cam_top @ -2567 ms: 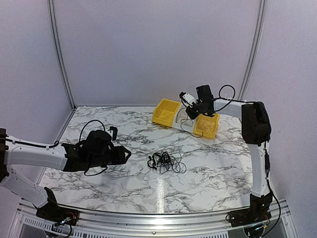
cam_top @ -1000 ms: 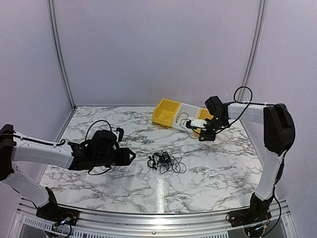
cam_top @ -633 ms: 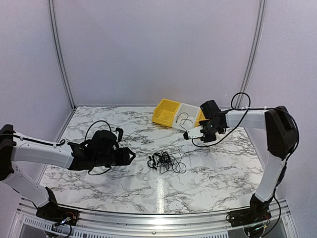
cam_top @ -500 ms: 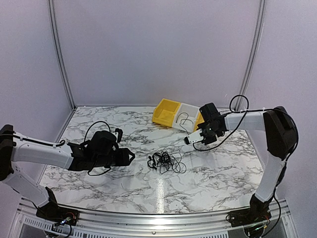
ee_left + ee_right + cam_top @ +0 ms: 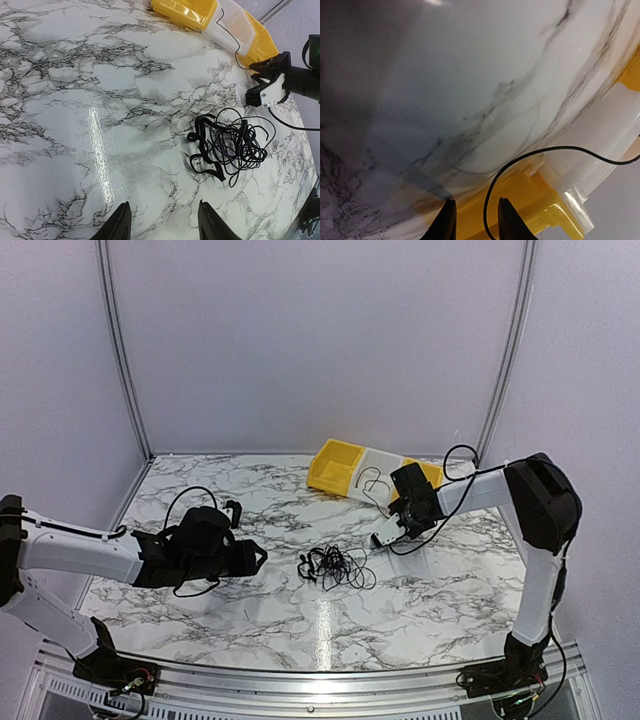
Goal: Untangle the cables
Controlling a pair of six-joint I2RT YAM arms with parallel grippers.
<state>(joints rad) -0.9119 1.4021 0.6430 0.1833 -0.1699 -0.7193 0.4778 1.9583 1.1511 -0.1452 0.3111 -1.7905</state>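
**Black cable knot lies on marble**

The cables (image 5: 227, 147) lie in one tangle near the middle of the table (image 5: 75, 100). The right gripper (image 5: 261, 94) is near it, at two o'clock. Two yellow bins (image 5: 185, 10) and a white bin (image 5: 232, 25) sit at one o'clock. Left of centre, the left gripper (image 5: 165, 227) has its fingers parted.

You stand in a booth of 3 plain, pale lilac-white walls: the back wall (image 5: 320, 340), the left wall (image 5: 50, 370) and the right wall (image 5: 590, 360). 2 slim metal poles (image 5: 122, 350) run up where the side walls meet the back one, and both slant in the overhead view. Your table (image 5: 200, 490) has a white marble-pattern top with grey-black veins. It is glossy enough to carry a bright streak of glare (image 5: 325, 618) near the middle. A silver metal rail (image 5: 300, 678) runs along its near edge. The light is soft and even, and the shadows are faint.
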